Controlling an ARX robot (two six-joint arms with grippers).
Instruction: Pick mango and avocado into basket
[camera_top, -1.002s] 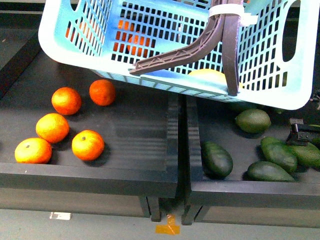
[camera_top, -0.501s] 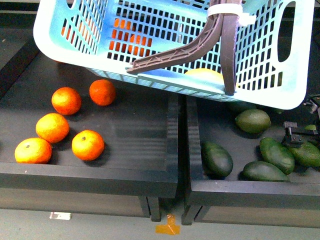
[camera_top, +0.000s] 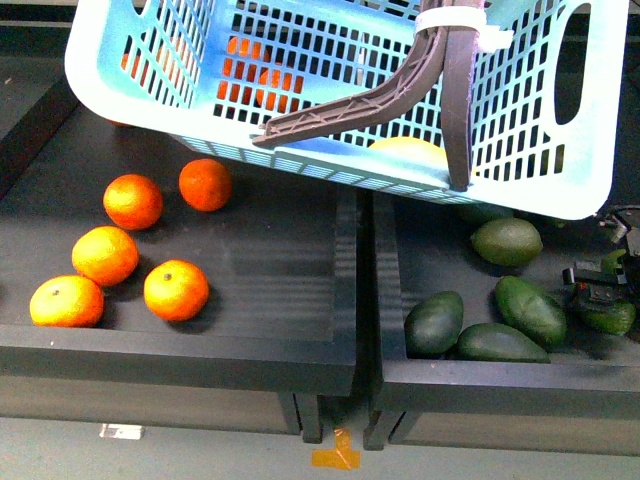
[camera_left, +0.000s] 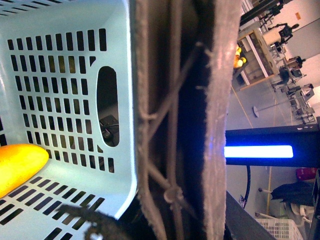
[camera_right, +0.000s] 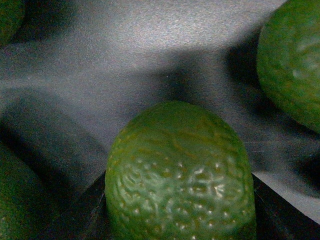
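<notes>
The light teal basket (camera_top: 340, 160) hangs tilted above the two black trays, held up by its brown-grey handle (camera_top: 455, 100), on which my left gripper is shut out of the front view. The handle (camera_left: 220, 120) fills the left wrist view beside the basket wall (camera_left: 60, 75). A yellow mango (camera_top: 405, 150) lies inside the basket; it also shows in the left wrist view (camera_left: 20, 165). My right gripper (camera_top: 598, 292) at the far right is shut on a green avocado (camera_top: 608, 315), which fills the right wrist view (camera_right: 180, 175) on the tray floor.
Several more avocados (camera_top: 530, 310) lie in the right tray, one (camera_top: 507, 241) under the basket's edge. Several oranges (camera_top: 175, 290) lie in the left tray, and more show through the basket wall (camera_top: 255, 85). A raised divider (camera_top: 360, 280) separates the trays.
My right gripper has closed on an avocado at the far right. The other avocados in the right tray have shifted. The basket has barely moved.
</notes>
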